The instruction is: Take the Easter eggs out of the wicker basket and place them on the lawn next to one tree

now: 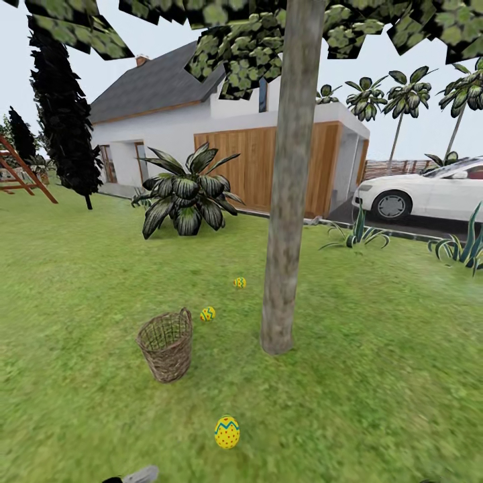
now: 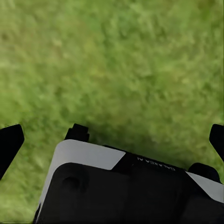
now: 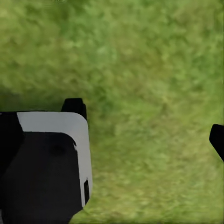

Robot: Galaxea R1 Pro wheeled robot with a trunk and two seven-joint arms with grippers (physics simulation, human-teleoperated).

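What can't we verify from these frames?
- Basket bottom: head view, near wall hides it; no egg shows inside.
- Far egg: head view, too small to read its pattern.
- Left gripper: left wrist view, fingertips cut by both side edges; nothing between them.
- Right gripper: right wrist view, one fingertip cut by the edge.

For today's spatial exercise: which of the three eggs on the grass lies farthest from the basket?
The egg farthest from the camera; the other two eggs lie closer to the wicker basket.
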